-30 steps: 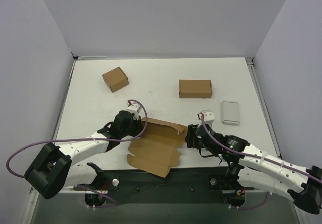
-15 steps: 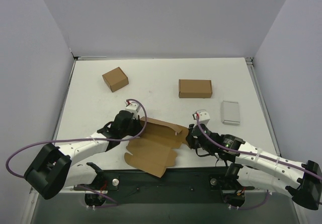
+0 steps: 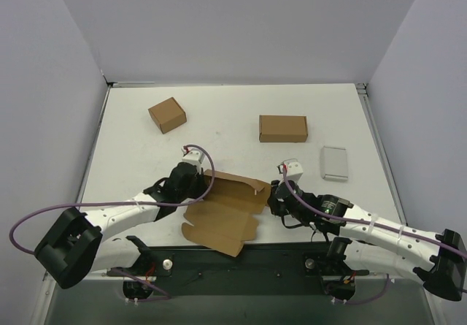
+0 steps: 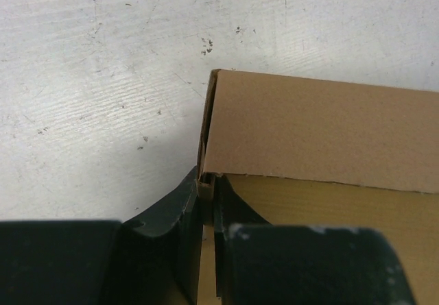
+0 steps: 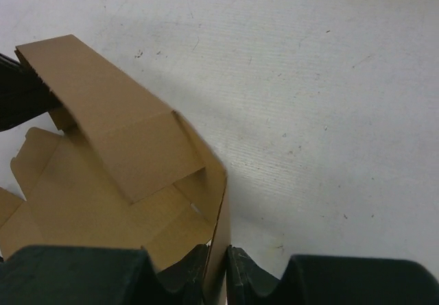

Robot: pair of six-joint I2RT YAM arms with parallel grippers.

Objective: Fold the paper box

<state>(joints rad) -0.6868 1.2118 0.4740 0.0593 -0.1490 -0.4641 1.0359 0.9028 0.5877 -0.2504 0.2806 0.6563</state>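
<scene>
The paper box (image 3: 222, 212) lies half-folded near the table's front edge, its back wall raised and its front panels flat. My left gripper (image 3: 198, 180) is shut on the box's left side wall; the left wrist view shows the thin cardboard edge (image 4: 315, 123) pinched between the jaws of that gripper (image 4: 207, 195). My right gripper (image 3: 272, 196) is shut on the upright right side flap. In the right wrist view that flap of the box (image 5: 116, 133) stands on edge between the jaws of the gripper (image 5: 218, 267).
A smaller squarish brown carton (image 3: 167, 115) sits at the back left. A closed brown box (image 3: 283, 128) rests at the back right, with a flat pale grey case (image 3: 334, 162) in front of it. The box's front panel overhangs the table's near edge.
My right gripper has shut on the box's right side flap and shifted slightly left. The left gripper has kept its grip and place.
</scene>
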